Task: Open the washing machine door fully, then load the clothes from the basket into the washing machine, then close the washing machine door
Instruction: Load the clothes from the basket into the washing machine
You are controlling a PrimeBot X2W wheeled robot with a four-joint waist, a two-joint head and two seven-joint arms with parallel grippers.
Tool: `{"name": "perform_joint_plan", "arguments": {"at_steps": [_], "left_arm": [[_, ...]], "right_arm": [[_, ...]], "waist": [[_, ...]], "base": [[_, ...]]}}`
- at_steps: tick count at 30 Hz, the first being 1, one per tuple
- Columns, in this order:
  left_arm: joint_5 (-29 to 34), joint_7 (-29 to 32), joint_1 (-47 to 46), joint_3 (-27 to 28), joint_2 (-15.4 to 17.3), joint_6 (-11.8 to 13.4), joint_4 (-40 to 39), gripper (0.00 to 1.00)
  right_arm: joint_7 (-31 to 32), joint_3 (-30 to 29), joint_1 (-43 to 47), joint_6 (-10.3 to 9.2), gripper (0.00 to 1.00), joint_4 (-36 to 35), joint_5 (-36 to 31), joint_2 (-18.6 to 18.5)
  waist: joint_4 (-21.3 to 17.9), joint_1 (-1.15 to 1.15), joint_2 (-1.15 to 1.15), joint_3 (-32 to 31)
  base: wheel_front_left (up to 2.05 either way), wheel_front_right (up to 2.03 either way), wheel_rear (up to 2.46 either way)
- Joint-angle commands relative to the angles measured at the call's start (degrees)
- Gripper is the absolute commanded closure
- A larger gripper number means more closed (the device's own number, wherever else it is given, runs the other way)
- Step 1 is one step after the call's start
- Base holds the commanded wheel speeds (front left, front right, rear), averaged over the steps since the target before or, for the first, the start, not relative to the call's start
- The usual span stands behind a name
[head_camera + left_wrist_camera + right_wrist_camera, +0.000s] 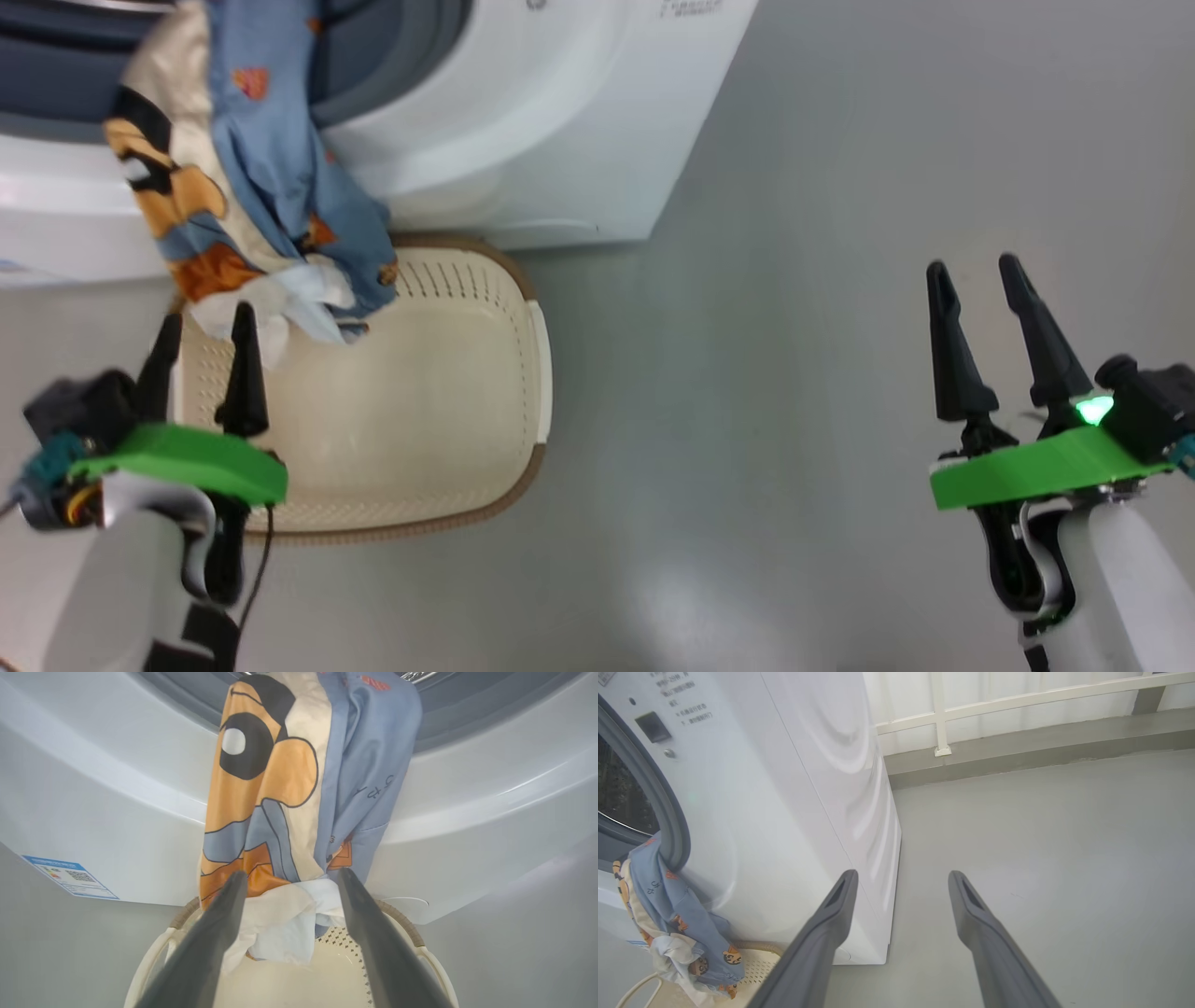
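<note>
The clothes (252,187), light blue with orange bears and cream patches, hang out of the washing machine (560,121) opening and drape down its front. Their lower end dangles over the cream basket (467,392) on the floor. The wrist views show the same clothes (299,788) (668,919) over the grey rubber ring (663,807). My left gripper (205,322) is open above the basket's left part, fingertips just below the hanging cloth, nothing held. My right gripper (976,271) is open over bare floor, far to the right. The washing machine door is out of view.
Grey floor (794,373) stretches to the right of the machine and basket. A blue label (70,877) sits on the machine's lower front. In the right wrist view a white railing (1017,704) and a low kerb run behind the machine.
</note>
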Motion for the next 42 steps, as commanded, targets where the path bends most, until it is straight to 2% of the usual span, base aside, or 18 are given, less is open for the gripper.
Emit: {"name": "perform_joint_plan", "arguments": {"at_steps": [1, 7, 17, 32, 42], "left_arm": [[-0.81, -0.35, -1.68, 0.80, 2.88, 0.03, 0.38, 0.00], [-3.29, -0.35, -6.87, -1.86, 6.31, 0.03, 3.86, 0.00], [-6.51, -0.35, -10.89, -6.92, 10.16, 0.03, 5.60, 0.00], [-16.31, -0.35, -12.92, -17.79, 13.56, 0.03, -3.89, 0.00], [-21.57, -0.35, -15.67, -17.96, 14.06, 0.03, -5.96, 0.00]], "right_arm": [[-0.46, 1.13, -0.66, 0.32, 0.00, -1.69, -0.47, 0.13], [-0.46, 1.39, -1.88, 0.32, 0.00, -2.26, -0.86, 0.52], [-0.46, 2.00, -2.10, 0.32, 0.00, -2.74, -1.03, 0.93], [-0.46, 3.30, -2.86, 0.32, 0.00, -3.01, -0.94, 1.69], [-0.46, 3.82, -3.22, 0.32, 0.00, -3.00, -0.79, 1.98]], "waist": [[-1.49, 0.00, 0.00, 5.05], [-3.18, 0.00, 0.00, 8.43], [-4.75, 0.00, 0.00, 9.79], [-5.71, 0.00, 0.00, 10.82], [-6.41, 0.00, 0.00, 11.21]], "base": [[0.00, 0.00, 0.00], [0.00, 0.00, 0.00], [0.00, 0.00, 0.00], [0.00, 0.00, 0.00], [0.00, 0.00, 0.00]]}}
